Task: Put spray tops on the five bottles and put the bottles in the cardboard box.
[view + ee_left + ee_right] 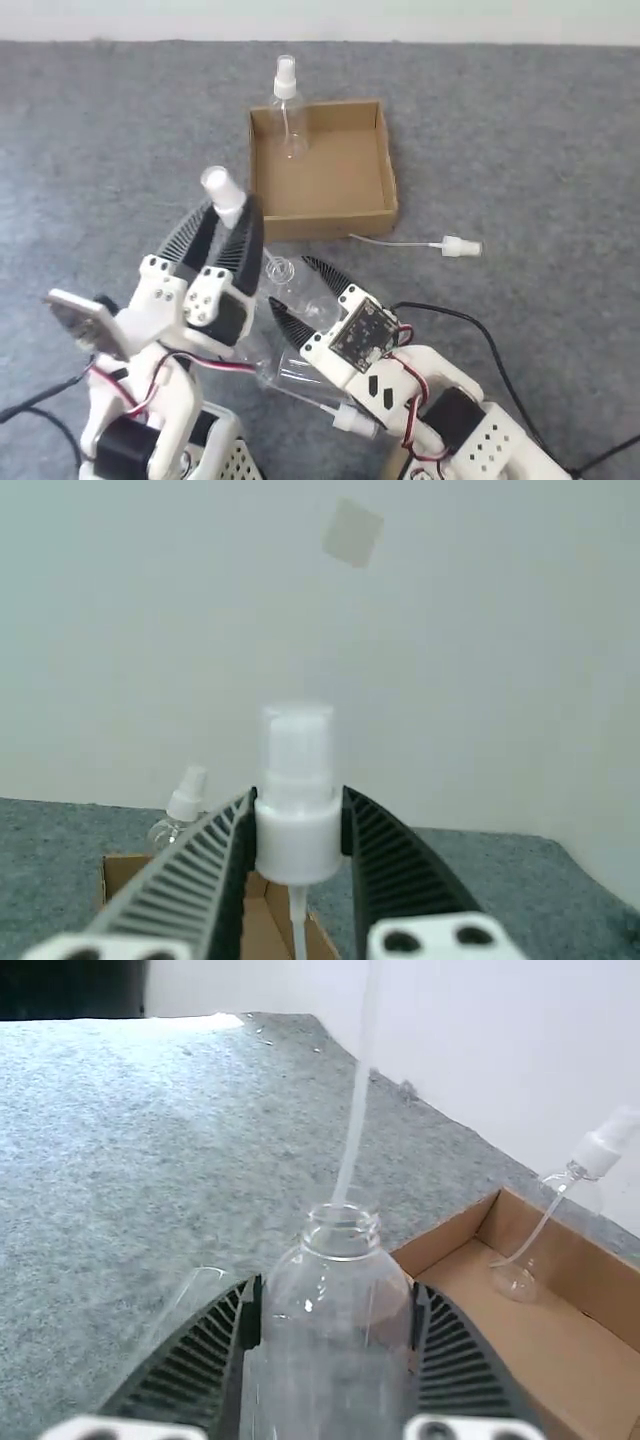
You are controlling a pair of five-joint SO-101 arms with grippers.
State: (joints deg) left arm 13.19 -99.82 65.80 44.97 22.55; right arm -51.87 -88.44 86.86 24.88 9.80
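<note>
Left wrist view: left gripper (297,800) is clamped on a white spray top (296,780), jaws tight on its collar, nozzle cap up, dip tube (298,920) hanging down between the fingers. Right wrist view: right gripper (335,1295) is closed around a clear bottle (335,1335), held by the body with the neck open and uncapped. The tube runs down from above to that bottle's mouth; can't tell how far in it goes. High view: both grippers sit just in front of the cardboard box (320,222), with the held top raised above and beside the held bottle. Box contents: one capped bottle (288,115), upright in the far corner on the left arm's side; the rest of the box floor is bare cardboard. On the grey carpet (520,150) a loose spray top (460,246) lies just beside the near box corner on the right arm's side, its tube pointing back at the box. More clear bottles (285,370) lie on the carpet between the two arms, with another spray top (350,418) next to them; exact bottle count is unclear, as the arms cover part of them.
</note>
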